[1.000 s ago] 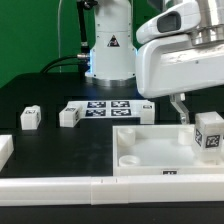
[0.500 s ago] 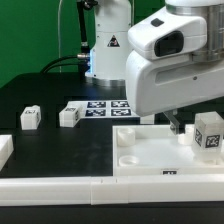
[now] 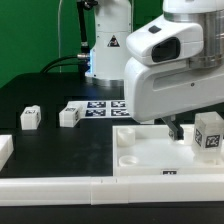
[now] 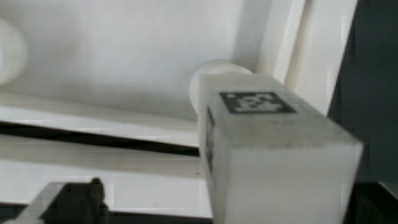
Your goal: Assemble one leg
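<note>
Exterior view: the white arm (image 3: 165, 65) fills the exterior view's right and leans down over the black tabletop (image 3: 50, 95). Below it, a large white tray (image 3: 140, 160) with a raised rim lies at the near edge of the tabletop. Behind the tray, toward the middle, lies the flat marker board (image 3: 100, 107). The leg (image 3: 209, 132) stands upright at the tray's end on the exterior view's right, with its tag facing the camera. I cannot tell whether it sits inside the rim or only against it. 2 spare legs rest well apart from it on the exterior view's left, 1 (image 3: 30, 118) near the edge and 1 (image 3: 69, 115) just beside the marker board. The claw (image 3: 173, 127) hangs low over the tray's far rim, near the leg but apart from it. The wrist view shows the leg (image 4: 267, 140) close up, tag toward the camera, and 2 dark fingers, one on each side of it, so the claw is open; nothing shows in its grip.
</note>
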Robot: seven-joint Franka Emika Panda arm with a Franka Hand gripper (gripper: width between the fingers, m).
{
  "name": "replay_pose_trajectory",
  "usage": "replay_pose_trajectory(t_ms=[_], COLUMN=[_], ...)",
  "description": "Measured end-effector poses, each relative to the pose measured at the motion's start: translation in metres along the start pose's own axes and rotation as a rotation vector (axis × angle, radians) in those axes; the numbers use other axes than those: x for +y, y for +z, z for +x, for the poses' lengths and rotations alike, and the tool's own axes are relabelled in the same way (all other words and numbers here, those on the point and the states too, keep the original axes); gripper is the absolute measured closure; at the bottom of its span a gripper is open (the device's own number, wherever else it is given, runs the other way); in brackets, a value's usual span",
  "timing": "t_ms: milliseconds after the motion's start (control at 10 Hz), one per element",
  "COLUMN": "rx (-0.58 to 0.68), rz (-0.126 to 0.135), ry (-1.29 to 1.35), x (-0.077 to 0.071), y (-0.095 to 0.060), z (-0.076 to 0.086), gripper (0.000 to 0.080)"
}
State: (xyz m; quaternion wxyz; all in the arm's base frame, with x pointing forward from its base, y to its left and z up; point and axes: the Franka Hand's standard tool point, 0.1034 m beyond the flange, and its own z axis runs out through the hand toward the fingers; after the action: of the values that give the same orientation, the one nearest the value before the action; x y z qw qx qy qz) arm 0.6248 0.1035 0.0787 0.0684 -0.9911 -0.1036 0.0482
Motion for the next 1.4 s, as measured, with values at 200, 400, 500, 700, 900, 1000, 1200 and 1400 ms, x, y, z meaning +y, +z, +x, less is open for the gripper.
replay_pose_trajectory(t_ms=[200,400,500,700,900,1000,1200,1400], rx=[0.0,0.003,0.003,0.003,0.004,0.006,0.018,0.052], rz=[-0.001,-0.001,-0.001,-0.001,0.003,0.003,0.005,0.009], ry=[-0.002,-0.005,-0.005,0.039,0.176,0.318,0.594,0.874], x=[-0.0034,-0.003,-0.0029,-0.0029,-0.0034,-0.003,-0.006,-0.0097], y=[0.0014,0.0003,0.0003,0.0004,0.0008,0.0009,0.0018,0.003], z=[-0.0022,0.0002,0.0002,0.0002,0.0003,0.0006,0.0013,0.0028], gripper=[0.0277,0.0509,0.0509,0.0509,0.0509,0.0509,0.0508,0.0508])
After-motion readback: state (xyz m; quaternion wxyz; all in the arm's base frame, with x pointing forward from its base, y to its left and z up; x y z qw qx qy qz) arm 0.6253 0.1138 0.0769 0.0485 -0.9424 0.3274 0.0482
